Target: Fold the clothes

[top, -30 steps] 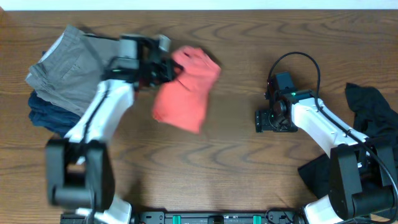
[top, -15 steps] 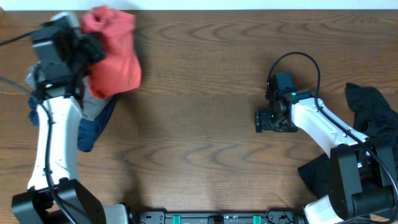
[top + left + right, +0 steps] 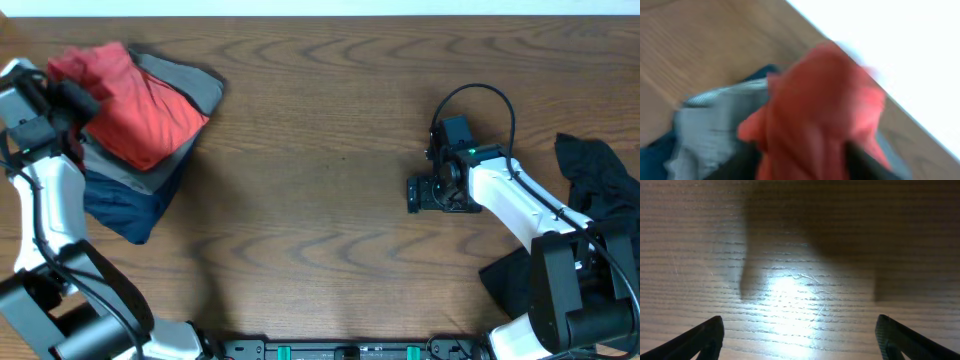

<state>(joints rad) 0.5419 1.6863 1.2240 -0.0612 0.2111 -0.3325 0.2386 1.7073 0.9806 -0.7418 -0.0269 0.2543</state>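
Observation:
The coral-red T-shirt (image 3: 140,110) lies folded on top of a stack at the far left, over a grey garment (image 3: 195,85) and a navy one (image 3: 125,205). My left gripper (image 3: 75,100) is at the shirt's left end. The left wrist view is blurred: the red shirt (image 3: 825,100) bulges between my two dark fingers, which stand well apart, so the left gripper (image 3: 802,165) is open around the cloth, with the grey garment (image 3: 710,125) beside it. My right gripper (image 3: 412,194) hovers low over bare wood at the right, wide open and empty (image 3: 800,340).
A black garment (image 3: 600,180) lies crumpled at the right edge, with more black cloth (image 3: 510,275) near the right arm's base. The table's far edge (image 3: 320,14) runs just behind the stack. Bare wood lies between the stack and the right arm.
My left arm swung the red shirt leftward from the table's middle onto the grey and navy stack, and its jaws have spread. The right gripper opened a little wider without moving.

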